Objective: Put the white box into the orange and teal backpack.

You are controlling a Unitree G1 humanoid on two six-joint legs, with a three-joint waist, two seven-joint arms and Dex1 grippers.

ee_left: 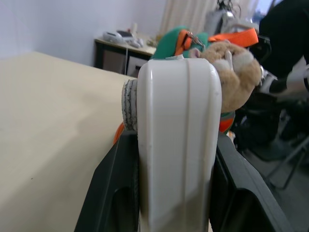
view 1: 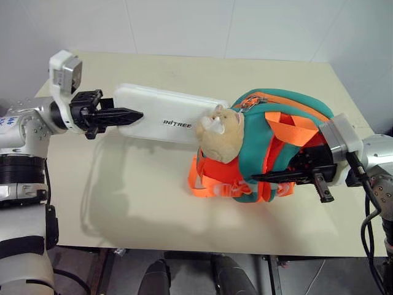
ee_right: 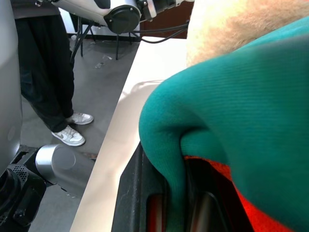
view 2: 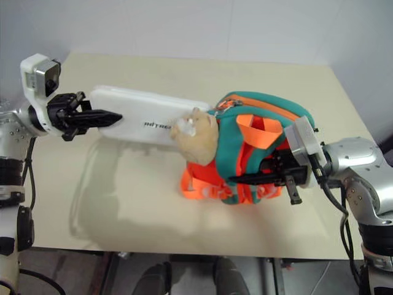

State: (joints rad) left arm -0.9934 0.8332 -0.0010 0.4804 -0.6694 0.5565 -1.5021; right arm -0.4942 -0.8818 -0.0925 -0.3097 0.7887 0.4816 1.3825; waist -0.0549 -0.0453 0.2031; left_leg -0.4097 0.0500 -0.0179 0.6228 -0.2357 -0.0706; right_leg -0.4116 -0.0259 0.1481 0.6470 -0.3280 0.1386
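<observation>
Step in hand: the white box [view 1: 161,114] is being offered end-first to the mouth of the orange and teal backpack [view 1: 270,147], both raised over the surface [view 1: 123,203].
Left gripper [view 1: 126,115]: clamping one end of the box and pointing level toward the bag.
Right gripper [view 1: 270,177]: pinching a fold of the backpack's teal fabric, propping the bag up.
Box position: its far end is lying against the plush animal head [view 1: 220,135], by the zip opening, apparently not yet inside.
Next move: likely calling for the box's leading edge to be steered past the plush head into the opening.
</observation>
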